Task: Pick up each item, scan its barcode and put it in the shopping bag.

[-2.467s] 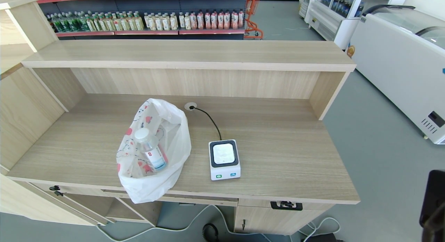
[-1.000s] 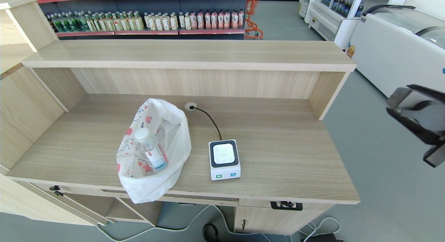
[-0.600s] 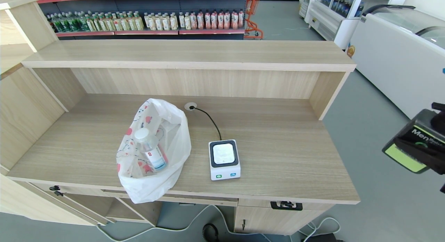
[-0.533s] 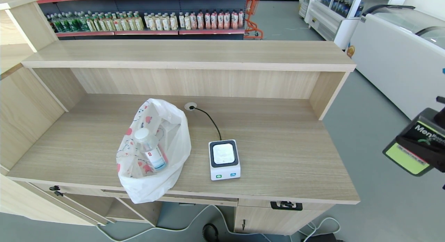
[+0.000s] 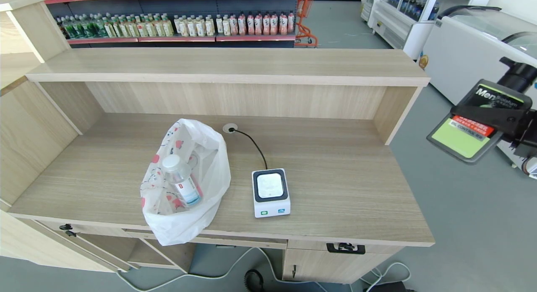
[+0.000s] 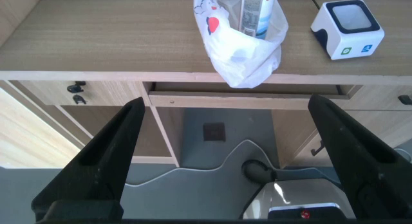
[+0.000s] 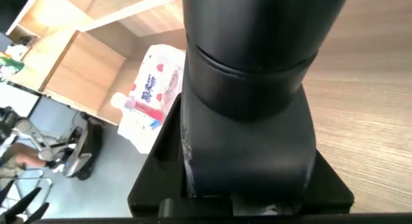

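A black tube (image 5: 476, 124) with a green and red label hangs in the air to the right of the wooden counter (image 5: 335, 178), beyond its right edge. My right gripper (image 5: 493, 116) is shut on the tube; from the right wrist the tube (image 7: 248, 89) hides most of the scene. A white shopping bag (image 5: 184, 183) with red print stands open at the counter's front left, with a clear bottle (image 5: 181, 181) inside. Right of the bag sits a white barcode scanner (image 5: 270, 192). My left gripper (image 6: 225, 166) is open, low in front of the counter, below the bag (image 6: 241, 44).
The counter has a raised shelf (image 5: 226, 65) along its back and side walls at both ends. A black cable (image 5: 254, 146) runs from the scanner to a hole in the top. White freezers (image 5: 470, 61) stand to the right.
My right arm has come into view at the right with the black tube. In the last half second it shifted left toward the counter. Bag and scanner have not moved.
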You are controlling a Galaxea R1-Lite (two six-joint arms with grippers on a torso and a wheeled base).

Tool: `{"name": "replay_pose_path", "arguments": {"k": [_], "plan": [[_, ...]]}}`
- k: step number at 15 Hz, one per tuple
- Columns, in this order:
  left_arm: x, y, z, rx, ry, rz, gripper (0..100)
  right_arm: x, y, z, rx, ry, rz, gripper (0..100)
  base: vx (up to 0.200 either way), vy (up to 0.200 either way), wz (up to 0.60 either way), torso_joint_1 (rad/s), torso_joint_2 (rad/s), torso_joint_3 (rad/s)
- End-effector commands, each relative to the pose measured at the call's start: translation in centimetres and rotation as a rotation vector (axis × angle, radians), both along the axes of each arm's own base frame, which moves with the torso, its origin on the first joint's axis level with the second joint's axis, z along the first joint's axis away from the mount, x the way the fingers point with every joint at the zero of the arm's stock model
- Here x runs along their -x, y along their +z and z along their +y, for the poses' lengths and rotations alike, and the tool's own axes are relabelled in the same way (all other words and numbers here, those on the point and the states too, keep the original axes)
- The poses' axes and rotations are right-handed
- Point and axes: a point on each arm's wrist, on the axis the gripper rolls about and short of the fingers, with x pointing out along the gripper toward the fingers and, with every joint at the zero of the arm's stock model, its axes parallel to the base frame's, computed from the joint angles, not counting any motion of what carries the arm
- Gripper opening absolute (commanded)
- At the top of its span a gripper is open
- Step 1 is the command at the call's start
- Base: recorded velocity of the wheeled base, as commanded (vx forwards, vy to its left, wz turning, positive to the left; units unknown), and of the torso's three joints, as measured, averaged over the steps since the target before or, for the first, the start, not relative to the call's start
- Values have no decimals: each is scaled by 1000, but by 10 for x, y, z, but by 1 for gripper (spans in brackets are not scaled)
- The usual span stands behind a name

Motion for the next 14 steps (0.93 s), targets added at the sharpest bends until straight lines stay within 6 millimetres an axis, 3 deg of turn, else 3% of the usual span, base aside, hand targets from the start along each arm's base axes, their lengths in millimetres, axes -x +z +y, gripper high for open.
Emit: {"name": "replay_pose_path", "arguments": {"k": [1, 4, 7, 14], "plan": [[0, 0, 0, 0, 0, -1, 100, -16, -11, 3, -6, 53, 65, 0, 0, 0, 0, 0, 0, 0], [0, 0, 0, 0, 0, -1, 100, -16, -25, 7, -14, 175, 115, 0, 0, 0, 0, 0, 0, 0], [0, 0, 0, 0, 0, -1, 100, -22, -35, 25, -7, 279, 156, 0, 0, 0, 0, 0, 0, 0], [0, 0, 0, -5, 0, -1, 100, -34, -46, 38, 16, 320, 188, 0, 0, 0, 0, 0, 0, 0]]}}
